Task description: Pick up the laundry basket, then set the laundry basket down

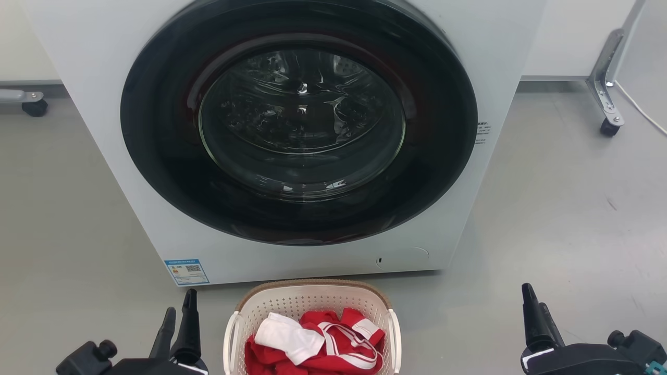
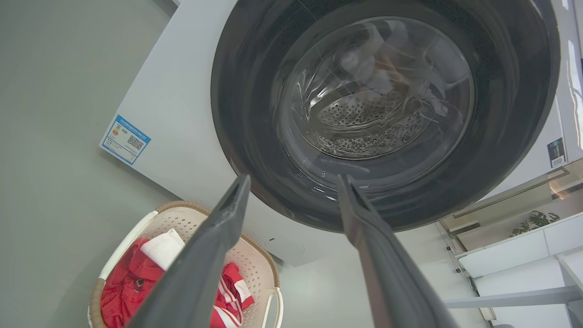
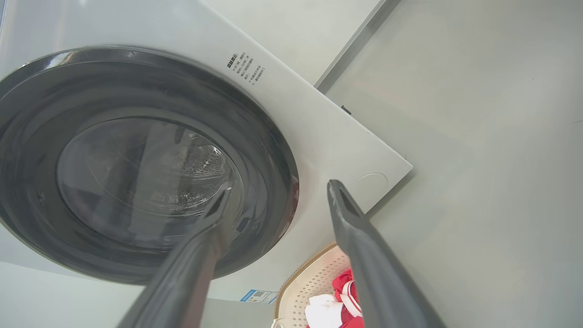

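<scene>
Currently both pairs of fingers are spread, holding nothing. Left gripper (image 1: 181,302) and right gripper (image 1: 535,296) flank the laundry basket (image 1: 312,287), likely staged to take its side handles. Basket sits on the floor (image 1: 563,208), close against the washing machine (image 1: 299,135) front. Floor lies open either side, with the machine blocking ahead.

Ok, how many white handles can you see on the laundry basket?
2. The left handle runs along the laundry basket's left side, the right handle along its right side; none seems hidden.
</scene>
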Motion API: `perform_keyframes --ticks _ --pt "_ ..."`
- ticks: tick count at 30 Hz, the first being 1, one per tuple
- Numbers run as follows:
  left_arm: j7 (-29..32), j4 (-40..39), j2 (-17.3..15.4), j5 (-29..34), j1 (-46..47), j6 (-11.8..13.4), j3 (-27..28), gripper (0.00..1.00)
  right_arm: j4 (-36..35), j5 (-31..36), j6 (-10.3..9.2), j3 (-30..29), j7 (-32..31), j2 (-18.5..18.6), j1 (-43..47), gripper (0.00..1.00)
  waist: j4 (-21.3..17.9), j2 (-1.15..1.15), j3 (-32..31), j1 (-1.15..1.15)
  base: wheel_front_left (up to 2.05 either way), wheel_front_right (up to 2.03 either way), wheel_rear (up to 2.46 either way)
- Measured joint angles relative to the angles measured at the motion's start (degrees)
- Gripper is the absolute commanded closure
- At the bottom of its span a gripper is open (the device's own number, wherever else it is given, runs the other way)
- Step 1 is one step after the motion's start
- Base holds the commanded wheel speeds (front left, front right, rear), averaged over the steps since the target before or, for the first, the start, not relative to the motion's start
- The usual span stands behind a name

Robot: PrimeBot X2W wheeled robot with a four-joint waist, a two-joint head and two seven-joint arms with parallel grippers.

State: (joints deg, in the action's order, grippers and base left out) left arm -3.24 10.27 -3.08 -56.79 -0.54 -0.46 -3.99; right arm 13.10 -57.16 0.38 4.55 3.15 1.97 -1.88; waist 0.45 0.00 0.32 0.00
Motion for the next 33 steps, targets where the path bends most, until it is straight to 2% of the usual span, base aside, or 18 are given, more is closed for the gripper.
perform_keyframes --ticks 16,33 --pt "-3.03 -2.34 -0.55 17.93 -1.42 2.16 -2.86 0.00 -1.99 14.75 -2.27 3.52 3.08 0.31 0.09 0.00 0.10 0.00 0.20 0.00 0.00 0.00 0.00" --pt "-6.54 -5.17 -0.55 34.14 -3.59 4.56 -4.72 0.00 -4.44 29.88 -4.50 5.75 6.65 0.51 0.48 0.00 0.16 0.00 -0.02 0.00 0.00 0.00 0.00"
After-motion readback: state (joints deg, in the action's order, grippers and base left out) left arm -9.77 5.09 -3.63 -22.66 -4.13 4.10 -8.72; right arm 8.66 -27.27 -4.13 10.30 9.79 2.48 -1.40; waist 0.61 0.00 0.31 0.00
